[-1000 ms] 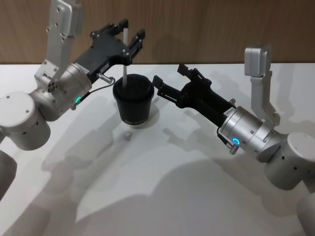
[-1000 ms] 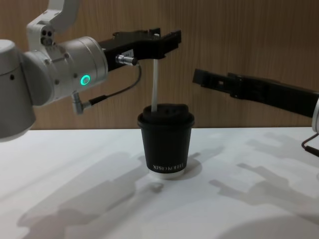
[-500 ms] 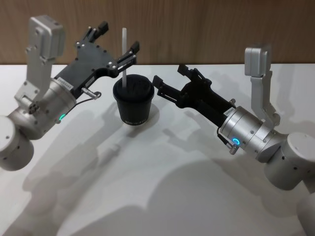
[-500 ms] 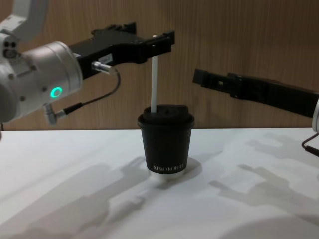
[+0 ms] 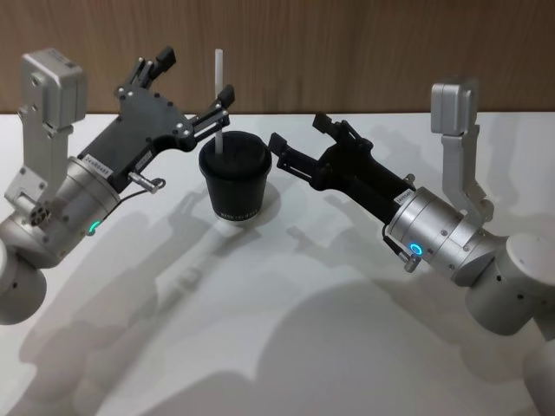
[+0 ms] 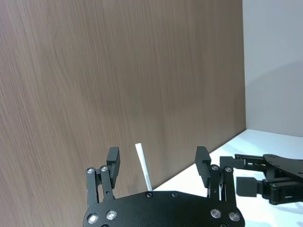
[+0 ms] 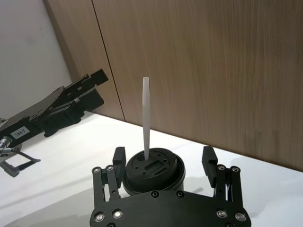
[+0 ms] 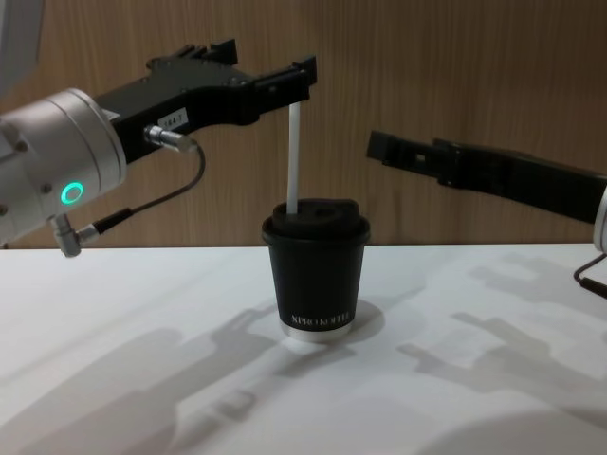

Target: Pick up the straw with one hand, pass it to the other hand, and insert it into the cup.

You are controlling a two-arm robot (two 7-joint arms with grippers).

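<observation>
The black lidded cup [image 5: 234,178] [image 8: 318,275] stands on the white table with the white straw [image 5: 218,95] [image 8: 294,156] upright through its lid. My left gripper [image 5: 196,74] [image 8: 270,71], on the silver green-ringed wrist, is open just left of the straw's top, one fingertip [image 5: 227,91] close beside it. In the left wrist view the straw [image 6: 143,165] shows loose between the spread fingers of that gripper [image 6: 157,158]. My right gripper [image 5: 299,137] [image 8: 379,144] hovers open to the right of the cup. From its wrist view, the gripper [image 7: 163,158] frames the lid [image 7: 151,170] and straw [image 7: 146,118].
A wood-panelled wall [image 5: 347,52] runs behind the table. The white tabletop [image 5: 286,329] stretches toward me in front of the cup. A thin dark cable [image 8: 171,194] loops from the left wrist.
My left gripper has opened off the straw and drawn back to the left. The straw stays standing in the cup. The right arm has not moved.
</observation>
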